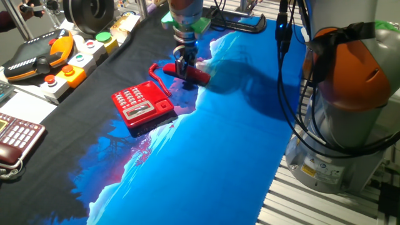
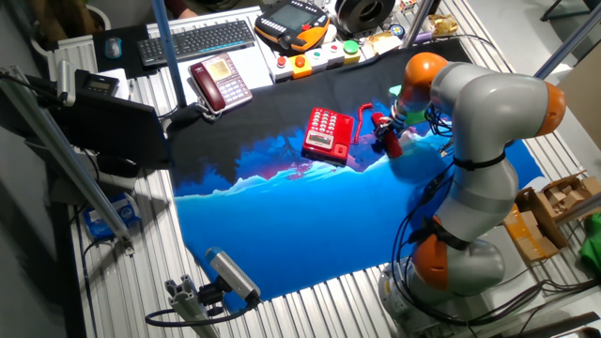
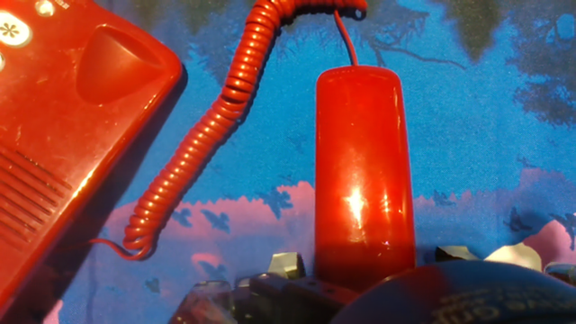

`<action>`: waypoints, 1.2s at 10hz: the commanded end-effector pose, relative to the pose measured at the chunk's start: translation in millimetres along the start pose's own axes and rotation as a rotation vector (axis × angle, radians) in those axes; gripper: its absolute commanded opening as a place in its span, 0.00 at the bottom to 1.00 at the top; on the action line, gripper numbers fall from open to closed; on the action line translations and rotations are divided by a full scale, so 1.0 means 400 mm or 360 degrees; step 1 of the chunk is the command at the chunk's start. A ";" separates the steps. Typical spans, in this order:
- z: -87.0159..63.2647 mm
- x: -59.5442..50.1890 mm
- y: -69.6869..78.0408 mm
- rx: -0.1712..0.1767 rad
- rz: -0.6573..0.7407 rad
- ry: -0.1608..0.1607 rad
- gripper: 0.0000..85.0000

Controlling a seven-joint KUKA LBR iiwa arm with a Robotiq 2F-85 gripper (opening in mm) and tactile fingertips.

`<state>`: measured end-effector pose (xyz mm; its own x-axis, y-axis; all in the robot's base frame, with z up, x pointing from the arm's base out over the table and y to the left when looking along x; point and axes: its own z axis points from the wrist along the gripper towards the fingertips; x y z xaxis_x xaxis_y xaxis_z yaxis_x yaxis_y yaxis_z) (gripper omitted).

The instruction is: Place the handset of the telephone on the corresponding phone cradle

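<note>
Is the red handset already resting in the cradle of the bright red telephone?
No. In the hand view the handset lies on the blue cloth beside the telephone, whose cradle recess is empty.

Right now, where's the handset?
In one fixed view, the handset lies on the blue cloth at the gripper, up and right of the telephone, off its cradle.

A blue-and-black patterned cloth (image 1: 212, 156) covers the table — a ribbed aluminium frame (image 2: 310, 305) — with a keyboard (image 2: 197, 39) at its far edge.
</note>
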<state>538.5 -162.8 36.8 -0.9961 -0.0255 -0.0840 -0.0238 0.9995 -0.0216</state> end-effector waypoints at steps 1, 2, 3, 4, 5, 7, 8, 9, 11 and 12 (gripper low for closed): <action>0.000 -0.001 -0.001 0.0000 -0.0007 0.0002 0.79; 0.000 -0.001 -0.002 0.0000 -0.0007 0.0005 0.75; 0.000 -0.001 -0.002 -0.0002 -0.0014 0.0004 0.69; 0.000 -0.001 -0.002 -0.0015 -0.0018 0.0009 0.59; 0.000 -0.001 -0.002 -0.0017 -0.0023 0.0011 0.48; -0.002 -0.001 -0.002 -0.0037 -0.0031 0.0030 0.01; -0.004 -0.001 -0.002 -0.0030 -0.0029 0.0028 0.01; -0.008 -0.001 -0.002 -0.0023 -0.0027 0.0026 0.01; -0.022 0.001 -0.002 -0.0017 -0.0015 0.0019 0.01; -0.031 0.001 -0.001 -0.0012 -0.0003 0.0014 0.01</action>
<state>536.8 -163.3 50.0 -0.9968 -0.0270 -0.0752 -0.0259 0.9995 -0.0160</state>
